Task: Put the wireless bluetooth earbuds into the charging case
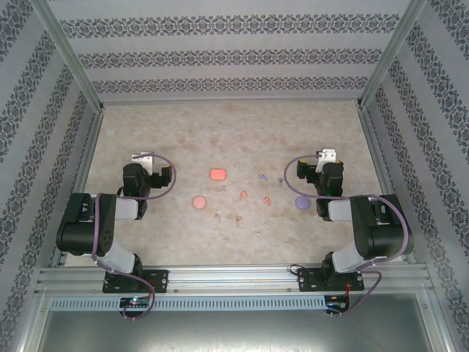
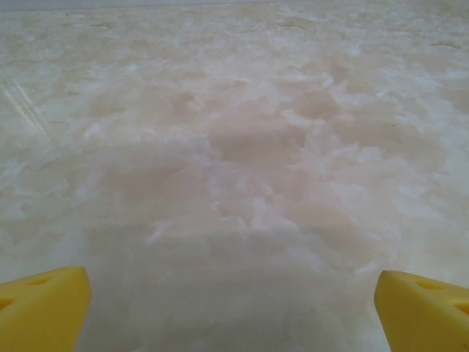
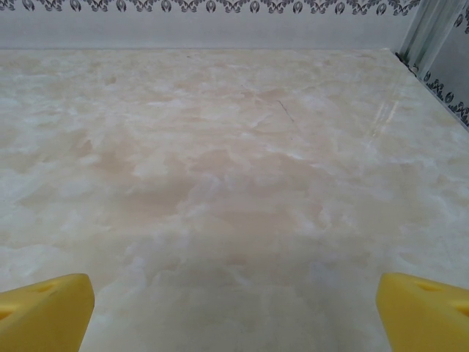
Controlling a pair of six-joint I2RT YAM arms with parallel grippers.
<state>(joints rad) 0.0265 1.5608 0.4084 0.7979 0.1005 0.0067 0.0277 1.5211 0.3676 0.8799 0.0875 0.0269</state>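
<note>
Several tiny stemmed earbuds lie mid-table: a coral-red pair (image 1: 242, 194) (image 1: 267, 199), pale pink ones (image 1: 218, 217) (image 1: 239, 218) and purple ones (image 1: 261, 176) (image 1: 280, 180). Around them sit three charging cases, all with lids down: a coral-red rectangular one (image 1: 218, 174), a round pink one (image 1: 198, 202) and a round purple one (image 1: 301, 202). My left gripper (image 1: 141, 157) (image 2: 233, 312) hovers left of the cases, open, with bare table between its yellow fingertips (image 2: 44, 308). To the right of the earbuds, my right gripper (image 1: 327, 155) (image 3: 234, 312) is open too, its fingertips (image 3: 44, 312) wide apart and holding nothing.
The marbled tabletop (image 1: 234, 132) is walled by patterned panels at the back (image 1: 234, 59) and both sides. A metal frame post (image 3: 429, 33) stands at the far right corner. Both arm bases sit on the aluminium rail (image 1: 234, 277) at the near edge.
</note>
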